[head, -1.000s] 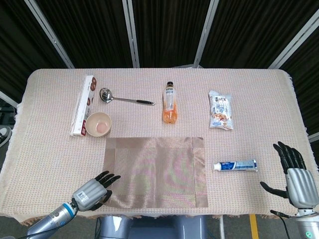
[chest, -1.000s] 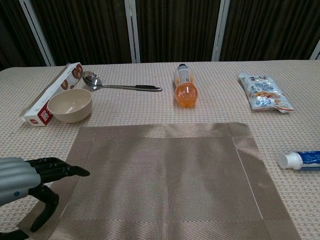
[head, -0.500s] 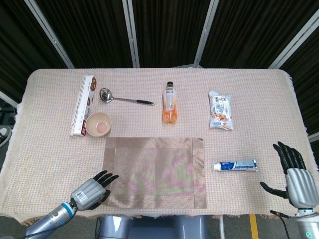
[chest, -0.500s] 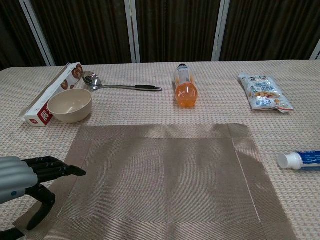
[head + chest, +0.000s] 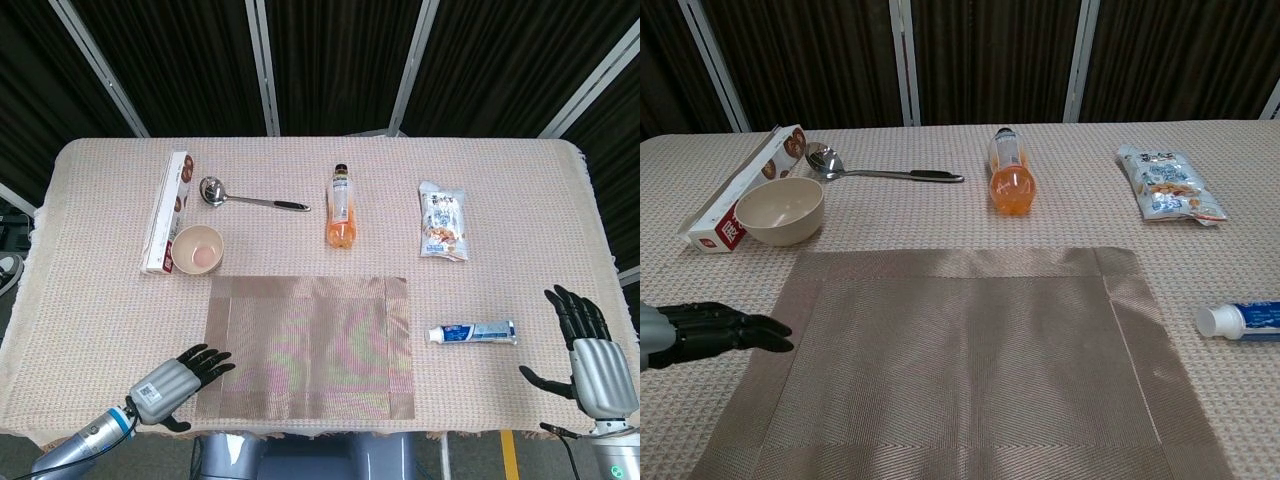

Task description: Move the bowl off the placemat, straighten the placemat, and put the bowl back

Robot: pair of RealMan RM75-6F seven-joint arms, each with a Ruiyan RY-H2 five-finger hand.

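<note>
- While my left hand point(image 5: 178, 379) hovers empty with fingers spread by the placemat's point(image 5: 310, 345) left edge, my right hand point(image 5: 588, 357) is spread too, holding nothing.
- Beyond the placemat's far-left corner, the bowl point(image 5: 198, 248) stands on the tabletop point(image 5: 500, 170).

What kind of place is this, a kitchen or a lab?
Probably a lab test table staged like a dining spot: dark curtains behind, a cloth-covered table, and a placemat, bowl and ladle.
</note>
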